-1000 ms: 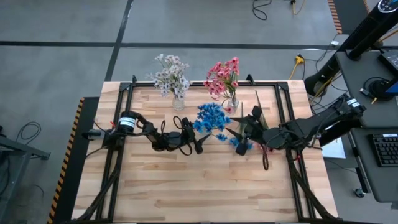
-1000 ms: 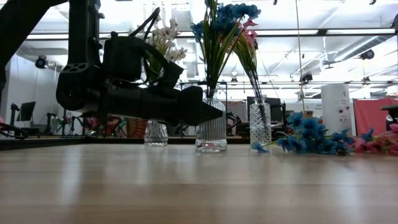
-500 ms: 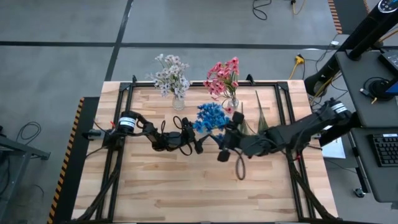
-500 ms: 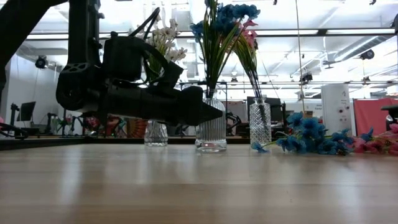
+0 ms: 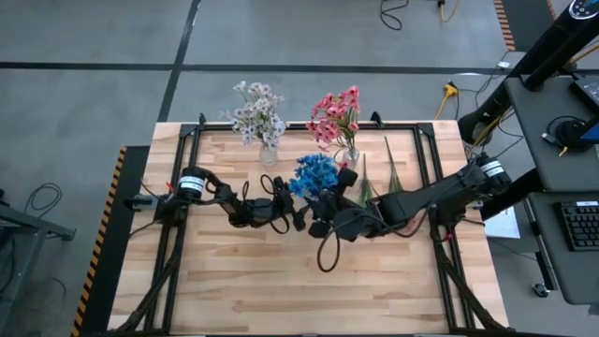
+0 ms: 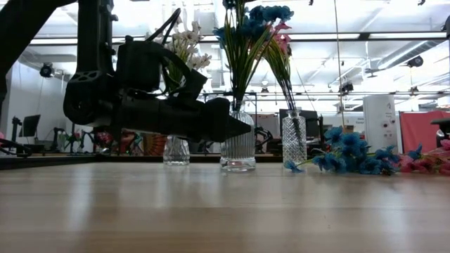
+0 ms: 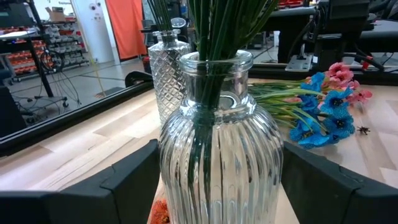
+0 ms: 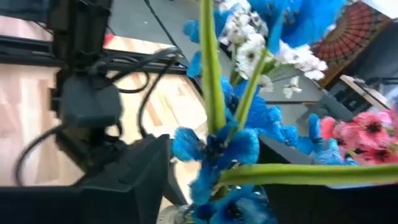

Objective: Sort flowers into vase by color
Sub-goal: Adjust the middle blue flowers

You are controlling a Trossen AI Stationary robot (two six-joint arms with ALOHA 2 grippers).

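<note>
A ribbed glass vase (image 7: 221,168) stands upright on the table and holds blue flowers (image 5: 316,173) on green stems. My left gripper (image 5: 295,208) reaches it low and level from the table's left, a finger on each side. My right gripper (image 5: 320,223) hangs high over this vase, open. Blue blossoms (image 8: 214,149) and green stems (image 8: 210,74) fill the gap between its fingers; whether they touch I cannot tell. White flowers (image 5: 257,117) and pink flowers (image 5: 335,114) stand in two other vases at the far edge. My left gripper has the vase's ribbed body (image 7: 180,180) between its two fingers (image 7: 124,183), one on each side, at about mid height. The fingers come level from the table's left. The vase stands upright with its base (image 6: 238,167) on the table.
Loose blue and pink sprays (image 6: 355,160) lie on the table's right part, beside a cut-glass vase (image 6: 294,140). A black frame (image 5: 187,140) runs along the table's edges. The near half of the wooden top (image 5: 281,290) is bare.
My right gripper has swung toward the table's left, from over the loose sprays to above the ribbed vase, rolling a little, with a blue spray at its fingers. The blossoms above the vase have shifted slightly. The vase itself has stayed in place.
</note>
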